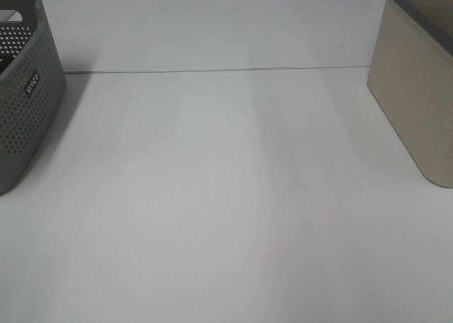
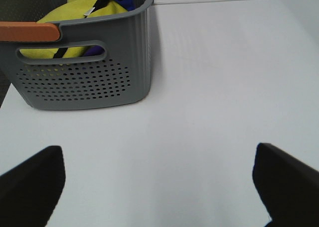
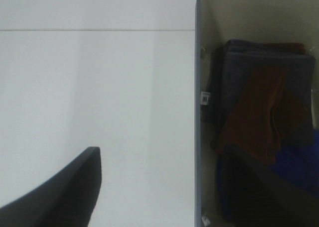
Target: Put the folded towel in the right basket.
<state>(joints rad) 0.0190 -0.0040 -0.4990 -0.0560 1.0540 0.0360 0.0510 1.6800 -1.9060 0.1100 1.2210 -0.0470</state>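
The right basket (image 1: 417, 103) is beige with a grey rim and stands at the right edge of the table. In the right wrist view its rim (image 3: 197, 112) runs down the picture. Inside lie a dark grey folded towel (image 3: 239, 72), a brown folded towel (image 3: 264, 112) on top of it, and a blue cloth (image 3: 296, 167). My right gripper (image 3: 169, 197) is open and empty, one finger (image 3: 70, 192) over the table and the other over the basket. My left gripper (image 2: 159, 187) is open and empty above the table. Neither gripper shows in the exterior view.
A grey perforated basket (image 1: 25, 103) stands at the left edge of the table. In the left wrist view (image 2: 84, 82) it holds yellow (image 2: 79, 13) and blue cloth and has an orange handle (image 2: 30, 32). A seam (image 1: 212, 71) crosses the white table.
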